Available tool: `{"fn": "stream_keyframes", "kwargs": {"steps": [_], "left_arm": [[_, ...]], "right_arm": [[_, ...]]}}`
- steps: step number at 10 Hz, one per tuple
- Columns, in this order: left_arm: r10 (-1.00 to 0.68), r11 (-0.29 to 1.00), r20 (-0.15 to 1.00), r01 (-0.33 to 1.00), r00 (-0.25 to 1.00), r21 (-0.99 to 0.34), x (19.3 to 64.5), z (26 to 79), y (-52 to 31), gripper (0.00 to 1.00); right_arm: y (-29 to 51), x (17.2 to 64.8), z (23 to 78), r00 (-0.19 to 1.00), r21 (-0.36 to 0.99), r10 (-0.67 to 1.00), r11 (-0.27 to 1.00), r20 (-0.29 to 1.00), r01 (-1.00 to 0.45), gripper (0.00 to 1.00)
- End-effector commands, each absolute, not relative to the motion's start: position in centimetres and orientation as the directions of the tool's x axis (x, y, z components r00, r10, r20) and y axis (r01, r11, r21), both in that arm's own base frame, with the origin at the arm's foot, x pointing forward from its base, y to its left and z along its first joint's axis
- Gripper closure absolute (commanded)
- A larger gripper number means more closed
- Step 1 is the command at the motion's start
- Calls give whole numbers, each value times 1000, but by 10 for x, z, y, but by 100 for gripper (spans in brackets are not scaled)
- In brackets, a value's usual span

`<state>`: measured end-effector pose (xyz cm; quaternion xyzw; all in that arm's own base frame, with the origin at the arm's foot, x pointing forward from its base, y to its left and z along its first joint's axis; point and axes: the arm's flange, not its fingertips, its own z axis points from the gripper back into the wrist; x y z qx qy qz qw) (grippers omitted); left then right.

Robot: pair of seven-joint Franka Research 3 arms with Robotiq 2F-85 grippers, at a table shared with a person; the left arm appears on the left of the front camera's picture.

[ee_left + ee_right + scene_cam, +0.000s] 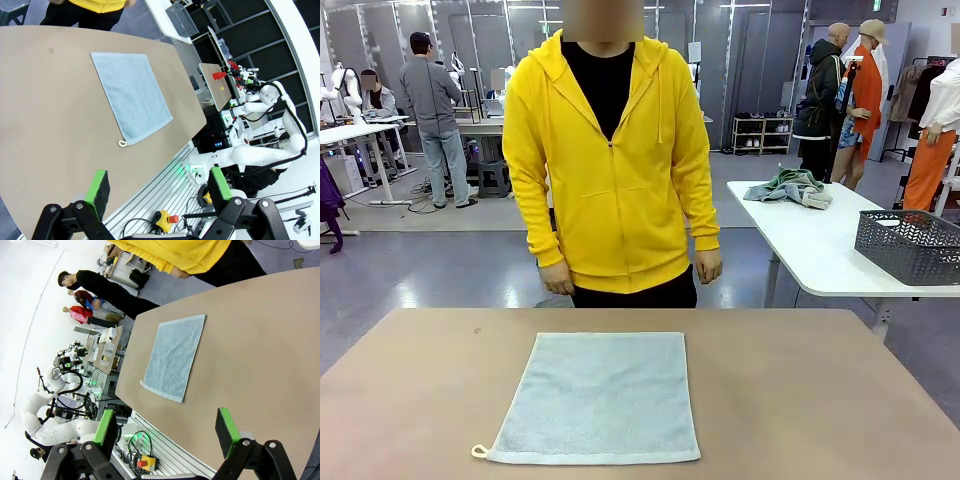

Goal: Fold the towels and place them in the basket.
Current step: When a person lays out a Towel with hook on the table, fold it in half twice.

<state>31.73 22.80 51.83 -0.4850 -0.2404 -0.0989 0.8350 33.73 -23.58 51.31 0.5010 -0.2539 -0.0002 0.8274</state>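
1. Front view gives us the light blue towel (595,398) lying flat and fully spread on the near middle of the brown worktop (800,400). Its white loop (478,451) is at the near left corner.
2. We see no fold in it, so we judge the folding not yet begun.
3. The basket (910,245) stands on a separate white table (800,240) far to the right, well apart from the towel. We cannot tell whether anything lies in it.
4. Our left pincer (159,185) is released, jaws wide, grasping nothing, hanging over the worktop's near edge. Our right pincer (166,427) is the same.
5. The person (610,170) stands at the far side, arms hanging, apart from the towel.
6. By our judgement, every fold and the carry to the basket are left to do.
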Motion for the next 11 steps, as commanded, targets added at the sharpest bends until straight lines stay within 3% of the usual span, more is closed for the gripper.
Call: {"fn": "stream_keyframes", "kwargs": {"steps": [1,6,9,11], "left_arm": [[64,505,501,405,863,-762,316,519,228,0],[68,510,497,398,865,-762,317,518,228,0],[-305,511,582,645,754,-568,320,551,183,0],[-504,495,597,775,624,-392,321,564,140,0]], "right_arm": [[-236,337,514,870,832,-254,490,423,-261,0],[-236,337,513,871,829,-255,498,420,-254,0],[-195,341,545,832,698,-41,568,554,-437,0],[-138,334,562,749,570,230,524,622,-633,0]]}}
